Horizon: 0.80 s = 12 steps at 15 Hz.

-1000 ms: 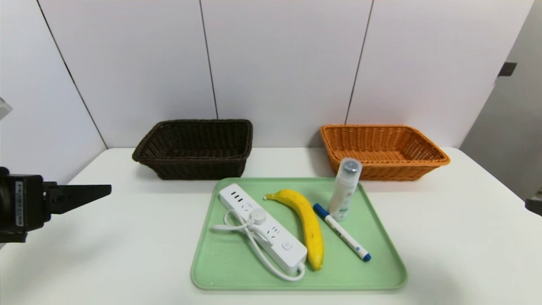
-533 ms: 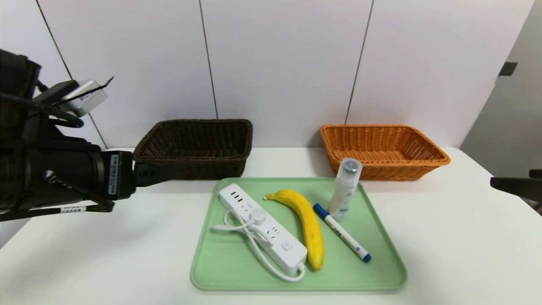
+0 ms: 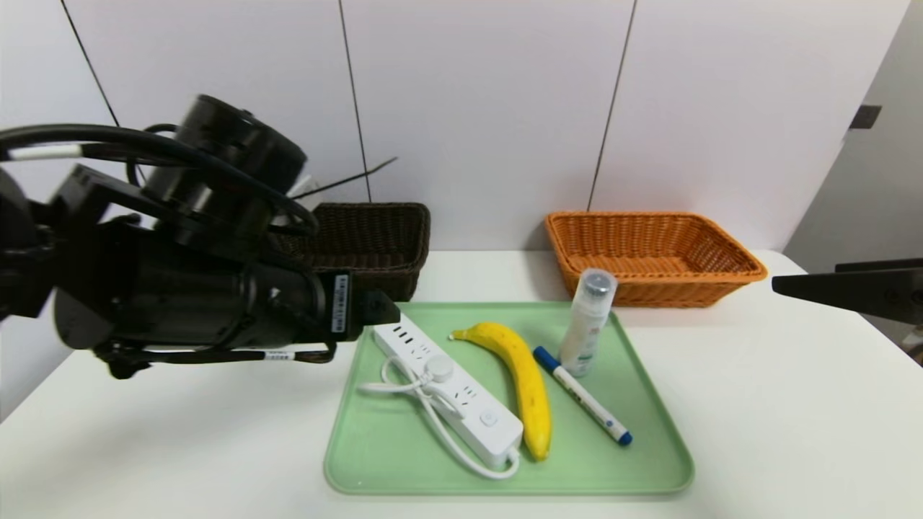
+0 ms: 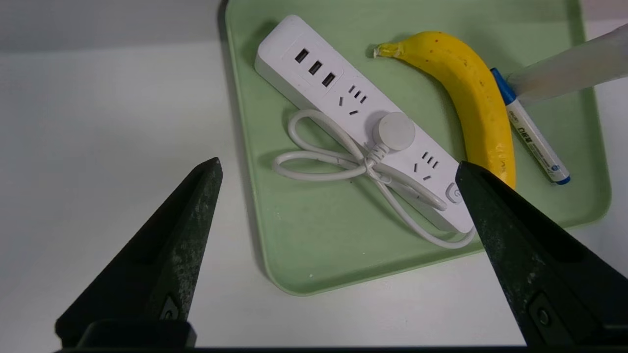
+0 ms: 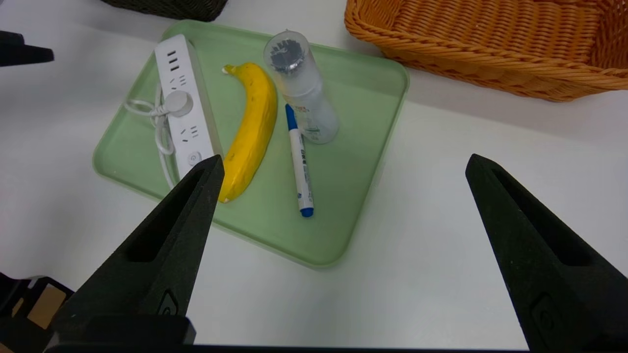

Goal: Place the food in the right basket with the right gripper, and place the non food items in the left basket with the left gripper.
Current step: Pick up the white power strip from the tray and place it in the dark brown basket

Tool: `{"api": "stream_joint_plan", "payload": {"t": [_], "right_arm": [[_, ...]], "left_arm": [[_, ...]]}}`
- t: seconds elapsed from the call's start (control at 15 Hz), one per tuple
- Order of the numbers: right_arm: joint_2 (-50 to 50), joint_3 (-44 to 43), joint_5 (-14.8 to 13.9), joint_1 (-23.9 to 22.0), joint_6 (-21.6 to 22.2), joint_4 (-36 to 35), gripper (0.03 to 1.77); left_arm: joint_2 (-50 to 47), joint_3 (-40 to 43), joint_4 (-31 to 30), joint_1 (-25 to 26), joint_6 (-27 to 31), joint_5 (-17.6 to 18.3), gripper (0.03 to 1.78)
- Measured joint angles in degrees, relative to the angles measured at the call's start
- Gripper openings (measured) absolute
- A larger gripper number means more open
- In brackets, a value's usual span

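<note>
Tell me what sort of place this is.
Probably a robot test bench, not a home: a bare white table against blank white wall panels, with a staged green tray and two sorting baskets, dark brown and orange.

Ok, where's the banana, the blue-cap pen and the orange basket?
banana [image 3: 520, 370]: head view, middle of its yellow body.
blue-cap pen [image 3: 584, 397]: head view, middle of its white barrel.
orange basket [image 3: 652, 275]: head view, its near woven rim.
</note>
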<state>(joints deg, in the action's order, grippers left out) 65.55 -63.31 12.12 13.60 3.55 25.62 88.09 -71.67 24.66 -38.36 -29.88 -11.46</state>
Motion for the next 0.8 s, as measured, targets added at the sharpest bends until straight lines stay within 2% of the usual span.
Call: {"api": "stream_joint_plan", "payload": {"t": [0.2, 0.27, 0.47, 0.8], "right_arm": [[1.3, 0.9, 0.1, 0.1, 0.3, -0.1, 1.7], [1.5, 1.3, 0.1, 0.1, 0.3, -0.1, 1.7], [1.8, 2.8, 0.1, 0.1, 0.2, -0.2, 1.7], [1.8, 5.2, 0.2, -0.1, 0.2, -1.5, 1.7]], "left_arm": [[7.6, -6.5, 4.4, -5.3, -5.3, -8.9, 1.69], [9.9, -9.8, 6.9, -6.9, -7.3, -10.7, 1.69], [16.0, -21.1, 16.7, -9.7, -13.7, -12.2, 1.69], [26.2, -37.9, 34.9, -10.9, -25.0, -12.5, 1.69]]}}
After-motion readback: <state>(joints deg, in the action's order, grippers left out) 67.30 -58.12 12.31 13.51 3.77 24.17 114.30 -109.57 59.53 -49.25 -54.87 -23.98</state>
